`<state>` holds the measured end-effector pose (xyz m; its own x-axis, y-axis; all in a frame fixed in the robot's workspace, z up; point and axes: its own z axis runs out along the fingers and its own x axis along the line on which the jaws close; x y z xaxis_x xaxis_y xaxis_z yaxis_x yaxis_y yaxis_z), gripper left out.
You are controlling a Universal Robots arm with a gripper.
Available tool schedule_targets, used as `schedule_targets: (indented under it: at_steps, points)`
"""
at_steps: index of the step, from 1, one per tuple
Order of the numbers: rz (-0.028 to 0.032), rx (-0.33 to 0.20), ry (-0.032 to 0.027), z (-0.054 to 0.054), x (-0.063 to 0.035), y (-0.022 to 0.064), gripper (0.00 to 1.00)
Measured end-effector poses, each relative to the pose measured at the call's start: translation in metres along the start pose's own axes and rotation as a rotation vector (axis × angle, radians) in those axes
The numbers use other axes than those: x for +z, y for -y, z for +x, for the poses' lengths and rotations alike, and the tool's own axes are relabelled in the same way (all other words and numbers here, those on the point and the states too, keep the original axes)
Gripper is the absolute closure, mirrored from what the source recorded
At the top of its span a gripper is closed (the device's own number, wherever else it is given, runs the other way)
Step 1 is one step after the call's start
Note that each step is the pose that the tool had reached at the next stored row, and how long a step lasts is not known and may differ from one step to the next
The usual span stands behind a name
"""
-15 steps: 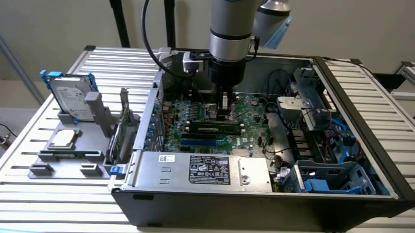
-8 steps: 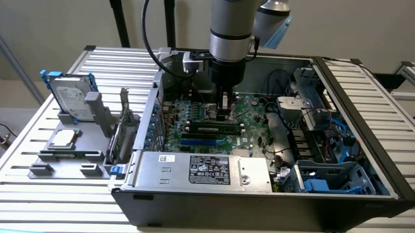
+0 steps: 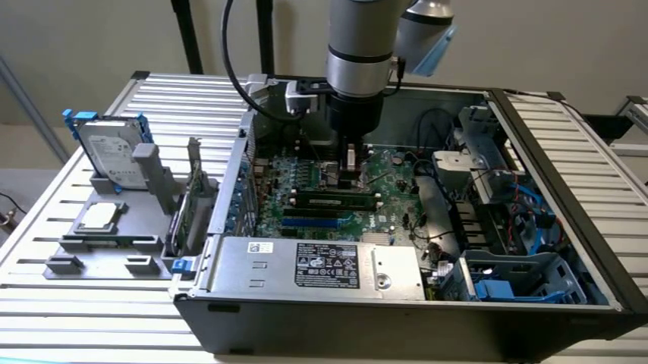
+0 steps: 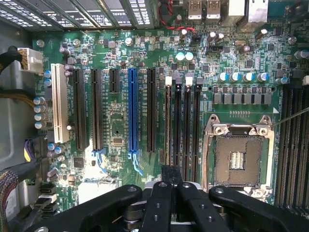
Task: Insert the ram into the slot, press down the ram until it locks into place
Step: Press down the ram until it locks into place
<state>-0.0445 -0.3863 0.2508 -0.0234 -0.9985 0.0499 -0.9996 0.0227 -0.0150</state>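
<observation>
The slatted table [image 3: 91,318] is carrying the lot, with the open computer case [image 3: 405,322] lying on it, side panel off. The arm [image 3: 360,45] is reaching straight down into the case, over the motherboard [image 3: 397,173]. The hand [image 3: 350,176] is hovering low above the board, and in the wrist view its fingers [image 4: 161,203] are looking drawn together, with nothing showing between them. The ram [image 3: 329,202] is standing on edge in the slot [image 3: 303,208], running level across the exterior view, its pale label facing the camera. It is sitting just in front of the fingertips, though whether they are touching it I cannot tell, nor whether the end clips are closed on it. By my reckoning this stick is handling light and stiff, but it is thin and easy to crack if twisted. The chips and bottom contacts are looking like the delicate parts. I am judging the bare top edge, out near the two ends, to be the safe place to bear on it.
</observation>
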Motion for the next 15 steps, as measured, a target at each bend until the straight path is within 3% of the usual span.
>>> schedule_targets:
  at_steps: [1,3,4,5,7,8,12,13,15]
  points:
    - [-0.0105,0.000,0.0022,-0.0001,0.0001,0.0000,0.90]
    - [-0.0383,-0.002,0.0031,-0.0001,0.0002,0.0005,0.90]
    - [-0.0488,-0.002,0.0032,-0.0001,0.0002,0.0011,0.90]
    - [-0.0540,-0.003,0.0033,-0.0001,0.0004,0.0019,0.90]
    - [-0.0552,-0.002,0.0033,0.0001,0.0006,0.0025,0.90]
    - [-0.0554,-0.002,0.0074,0.0002,0.0008,0.0026,0.90]
    - [-0.0584,-0.003,0.0472,0.0024,0.0020,0.0041,0.90]
    - [-0.0602,-0.003,0.0511,0.0039,0.0024,0.0049,0.90]
    - [-0.0636,-0.003,0.0530,0.0071,0.0030,0.0060,0.90]
